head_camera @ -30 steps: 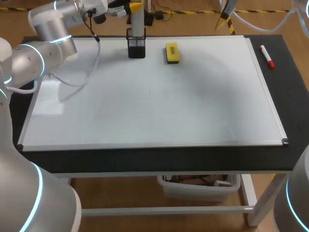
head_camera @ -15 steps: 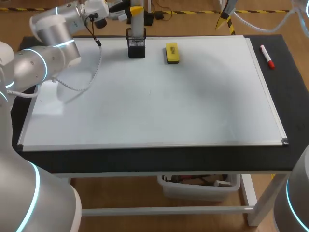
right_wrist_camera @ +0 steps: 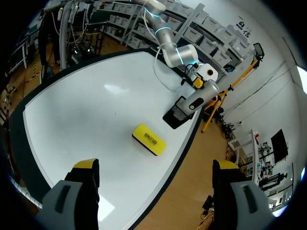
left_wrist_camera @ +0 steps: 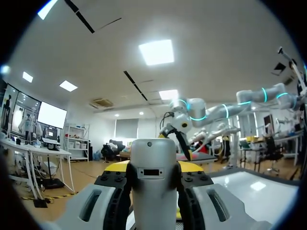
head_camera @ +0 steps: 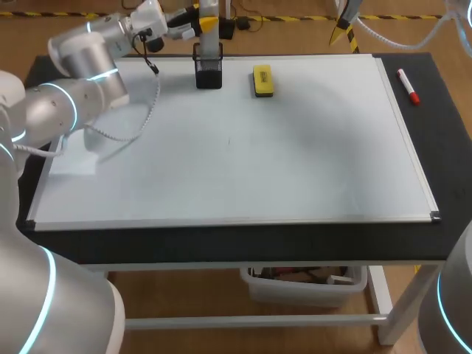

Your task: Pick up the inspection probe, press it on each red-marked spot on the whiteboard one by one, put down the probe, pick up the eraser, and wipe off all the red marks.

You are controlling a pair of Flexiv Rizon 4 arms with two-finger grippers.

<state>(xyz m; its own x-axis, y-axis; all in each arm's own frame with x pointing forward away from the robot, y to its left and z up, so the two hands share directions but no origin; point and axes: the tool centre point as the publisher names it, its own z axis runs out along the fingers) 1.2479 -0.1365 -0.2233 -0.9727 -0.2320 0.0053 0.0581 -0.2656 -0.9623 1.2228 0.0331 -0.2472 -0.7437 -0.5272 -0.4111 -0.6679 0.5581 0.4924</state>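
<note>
At the whiteboard's [head_camera: 243,169] far edge the grey inspection probe [head_camera: 209,38] stands upright with its lower end in a black mesh holder [head_camera: 209,71]. My left gripper [head_camera: 203,21] is shut on the probe's upper part. In the left wrist view the probe [left_wrist_camera: 153,191] fills the gap of my left gripper [left_wrist_camera: 153,167]. The yellow eraser [head_camera: 262,80] lies just right of the holder. My right gripper [right_wrist_camera: 156,167] hangs open above the board's far edge, with the eraser [right_wrist_camera: 149,139], the holder [right_wrist_camera: 175,114] and the probe [right_wrist_camera: 202,96] ahead of it. The board's surface looks plain white.
A red marker [head_camera: 408,86] lies on the black table [head_camera: 442,133] to the right of the whiteboard. The board's metal frame [head_camera: 236,221] runs along the near edge. One yellow tip of the right gripper [head_camera: 341,29] shows beyond the far edge.
My left arm's elbow has swung right and its wrist has turned, while the gripper stays shut on the probe in the holder. The right arm has not moved.
</note>
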